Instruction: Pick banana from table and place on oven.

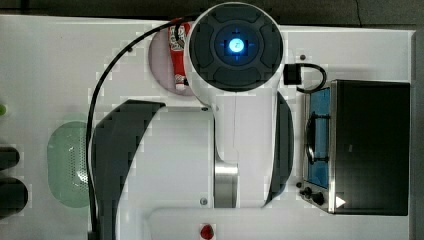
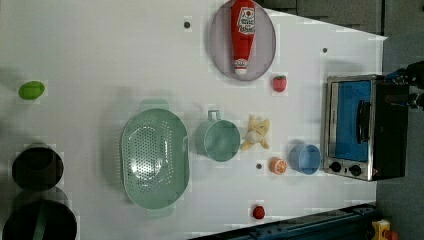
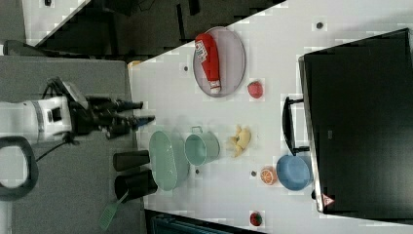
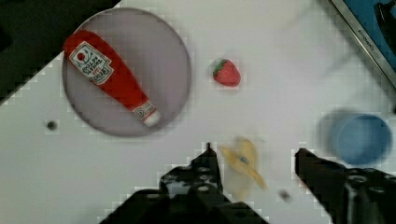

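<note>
Pincer (image 4: 254,161) hangs open and empty above the banana (image 4: 243,163) lying on the table (image 4: 280,93).

The white arm (image 1: 235,100) fills the middle of the top view, its round grey joint cap with a blue light at the upper centre. In the right view the claw (image 3: 139,112) is at the left middle of the frame, its black fingers (image 3: 127,104) apart, holding nothing.
</note>
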Robot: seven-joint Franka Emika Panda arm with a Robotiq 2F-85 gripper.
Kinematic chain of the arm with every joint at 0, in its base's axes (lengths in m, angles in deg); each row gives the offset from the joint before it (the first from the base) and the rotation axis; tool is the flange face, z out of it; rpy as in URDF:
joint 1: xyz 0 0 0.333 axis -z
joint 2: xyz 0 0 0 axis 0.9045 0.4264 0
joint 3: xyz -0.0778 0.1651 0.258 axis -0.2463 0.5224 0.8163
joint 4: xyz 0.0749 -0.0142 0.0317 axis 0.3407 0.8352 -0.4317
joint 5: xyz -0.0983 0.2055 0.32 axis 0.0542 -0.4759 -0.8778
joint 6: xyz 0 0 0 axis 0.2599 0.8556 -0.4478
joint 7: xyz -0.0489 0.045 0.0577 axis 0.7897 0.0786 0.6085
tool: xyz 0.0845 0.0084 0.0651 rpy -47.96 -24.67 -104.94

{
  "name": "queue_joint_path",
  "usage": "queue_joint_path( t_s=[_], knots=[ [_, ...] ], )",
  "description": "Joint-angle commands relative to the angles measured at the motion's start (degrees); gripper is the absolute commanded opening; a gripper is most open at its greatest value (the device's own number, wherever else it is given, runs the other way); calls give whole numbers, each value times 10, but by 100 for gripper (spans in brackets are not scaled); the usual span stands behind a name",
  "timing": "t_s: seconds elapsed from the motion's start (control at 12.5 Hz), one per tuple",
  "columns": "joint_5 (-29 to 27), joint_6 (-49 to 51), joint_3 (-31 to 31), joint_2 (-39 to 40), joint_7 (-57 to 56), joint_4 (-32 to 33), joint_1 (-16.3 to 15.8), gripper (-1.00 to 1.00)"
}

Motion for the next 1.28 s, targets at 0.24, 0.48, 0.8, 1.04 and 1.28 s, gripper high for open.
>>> queue_joint_path(
  t_s=[0.24, 0.48, 0.8, 1.04, 1.28],
  knots=[
    [1, 134, -26, -298, 46, 160, 24, 99],
    [1, 131, -21, -289, 46, 169, 23, 100],
    [1, 63, -2, -243, 46, 213, 20, 100],
    [1, -41, 9, -186, 46, 254, 20, 100],
    [1, -133, 13, -120, 46, 288, 20, 100]
  ],
)
